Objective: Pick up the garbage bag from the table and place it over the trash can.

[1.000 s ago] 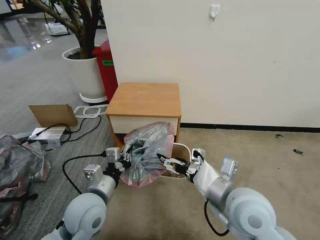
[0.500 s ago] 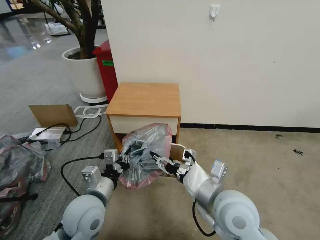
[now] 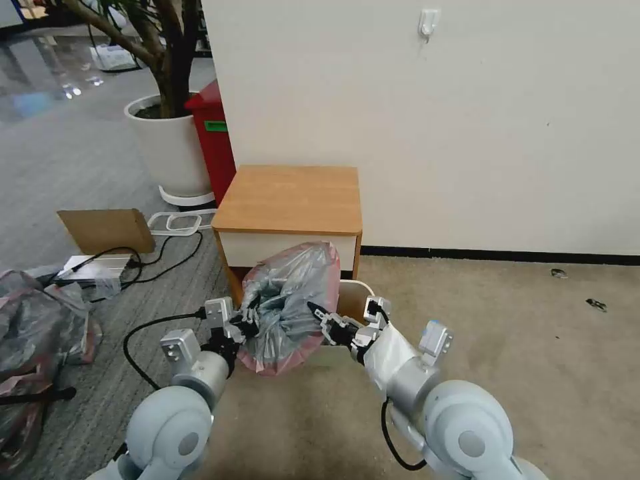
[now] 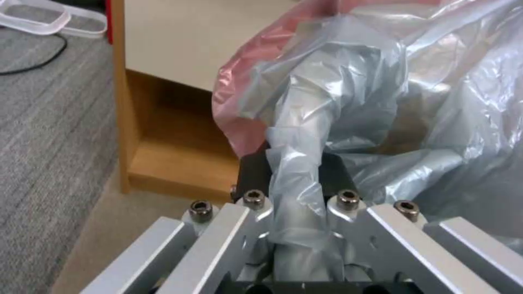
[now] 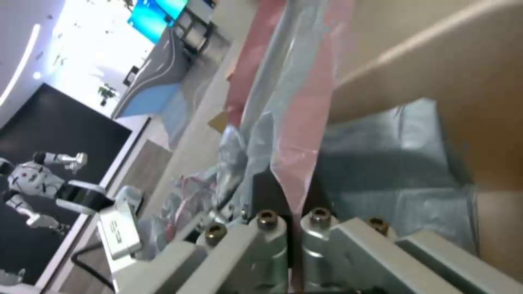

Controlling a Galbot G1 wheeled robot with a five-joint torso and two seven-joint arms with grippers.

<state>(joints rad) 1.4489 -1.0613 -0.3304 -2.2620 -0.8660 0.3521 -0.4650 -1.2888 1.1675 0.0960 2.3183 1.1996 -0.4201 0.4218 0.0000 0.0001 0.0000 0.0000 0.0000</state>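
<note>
Head view: garbage bag (image 3: 288,303) aloft before table (image 3: 290,197), over trash can (image 3: 352,301). Left gripper (image 3: 248,322) and right gripper (image 3: 319,318) fingers clenched on rim. Probably light, limp, slippery; best gripped at pink edge.

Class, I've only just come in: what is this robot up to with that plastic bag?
The robot holds the garbage bag between its two claws, low in front of the table. The left claw is shut on a bunched fold of grey plastic, the right claw on the pink rim. The bag hangs over the near-left part of the trash can, whose far rim is uncovered, so it is not fitted yet.
</note>
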